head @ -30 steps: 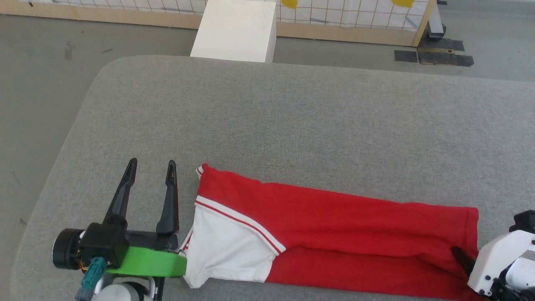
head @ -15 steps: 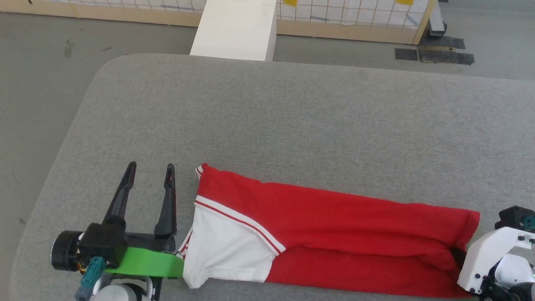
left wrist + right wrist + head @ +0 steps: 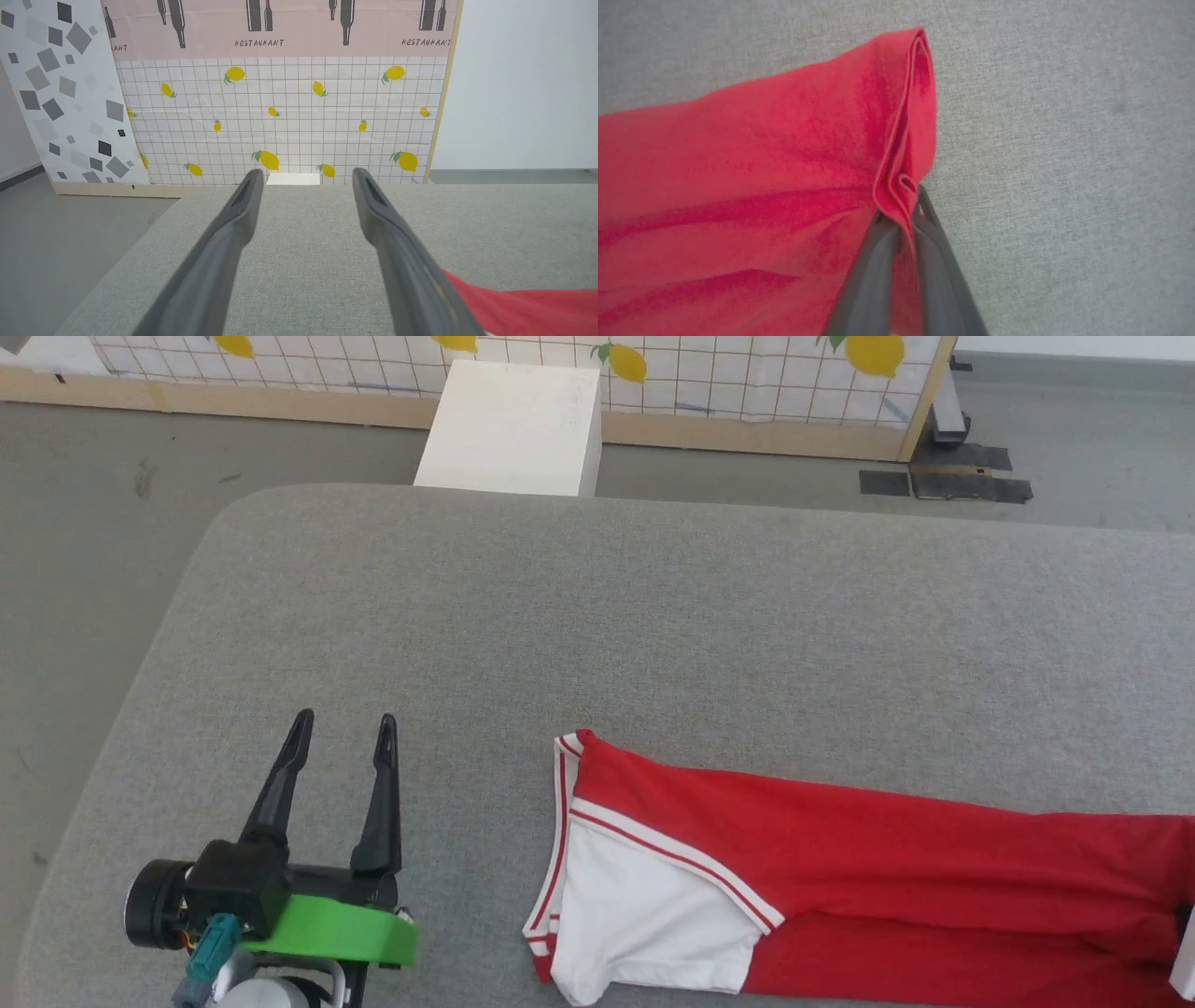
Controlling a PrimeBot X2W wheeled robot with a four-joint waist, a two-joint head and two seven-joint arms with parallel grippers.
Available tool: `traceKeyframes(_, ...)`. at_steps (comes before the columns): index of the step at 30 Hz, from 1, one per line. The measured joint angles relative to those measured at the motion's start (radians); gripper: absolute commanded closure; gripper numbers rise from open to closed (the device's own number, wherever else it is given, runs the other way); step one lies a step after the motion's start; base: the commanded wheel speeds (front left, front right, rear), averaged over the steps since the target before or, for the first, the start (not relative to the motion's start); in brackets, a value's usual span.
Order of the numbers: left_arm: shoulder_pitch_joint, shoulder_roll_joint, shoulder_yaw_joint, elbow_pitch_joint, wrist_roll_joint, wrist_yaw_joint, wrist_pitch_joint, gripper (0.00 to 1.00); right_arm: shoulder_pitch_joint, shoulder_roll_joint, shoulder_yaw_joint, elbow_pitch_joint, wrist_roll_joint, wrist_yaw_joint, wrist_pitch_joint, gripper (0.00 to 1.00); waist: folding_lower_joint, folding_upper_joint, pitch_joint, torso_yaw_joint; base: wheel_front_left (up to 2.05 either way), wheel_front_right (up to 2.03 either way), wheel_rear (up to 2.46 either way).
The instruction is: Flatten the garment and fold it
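The garment, a red jersey folded into a long strip, lies along the near edge of the grey table; its white sleeve with thin red stripes faces up at the left end. Letters and number are hidden. My left gripper stands open over bare table left of the sleeve, apart from it. My right gripper is shut on the garment's bunched hem, which is lifted slightly.
A white box stands on the floor beyond the table's far edge, before a lemon-patterned panel. The table's rounded left corner drops to grey floor. Bare grey table surface stretches behind the garment.
The garment has slid to the right across the table, pulled by the right gripper, which has left the head view's right edge. The sleeve now lies well apart from the left gripper. The camera tilted slightly.
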Motion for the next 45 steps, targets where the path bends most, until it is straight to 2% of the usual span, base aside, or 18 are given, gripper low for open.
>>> traceKeyframes(5,0.000,-0.001,0.007,0.004,-0.003,-0.001,0.000,0.00,0.005,0.003,0.041,-0.057,0.054,0.000,0.017,1.00,0.0000,0.0000,-0.012,-0.001,0.00,0.00,0.00)
traceKeyframes(15,0.011,-0.004,0.009,0.009,-0.004,-0.001,0.000,0.00,0.111,0.031,0.222,-0.284,0.189,0.000,0.149,1.00,0.0000,0.0000,-0.046,0.011,0.00,0.00,0.00)
traceKeyframes(20,0.013,-0.006,0.001,0.008,-0.010,-0.001,0.000,0.00,0.121,0.082,0.309,-0.379,0.264,0.000,0.190,1.00,0.0000,0.0000,-0.051,0.034,0.00,0.00,0.00)
traceKeyframes(26,0.014,-0.007,-0.007,0.008,-0.013,-0.001,0.000,0.00,0.093,0.151,0.406,-0.428,0.354,0.000,0.226,1.00,0.0000,0.0000,-0.047,0.068,0.00,0.00,0.00)
traceKeyframes(31,0.013,-0.008,-0.017,0.009,-0.014,-0.001,0.000,0.00,0.019,0.186,0.473,-0.417,0.411,0.000,0.240,1.00,0.0000,0.0000,-0.040,0.102,0.00,0.00,0.00)
traceKeyframes(35,0.010,-0.009,-0.026,0.010,-0.016,-0.001,0.000,0.00,-0.036,0.193,0.512,-0.363,0.439,0.000,0.237,1.00,0.0000,0.0000,-0.032,0.130,0.00,0.00,0.00)
traceKeyframes(45,0.004,-0.012,-0.047,0.016,-0.028,-0.004,0.000,0.00,-0.167,0.195,0.609,-0.120,0.437,0.000,0.134,1.00,0.0000,0.0000,0.002,0.207,0.00,0.00,0.00)
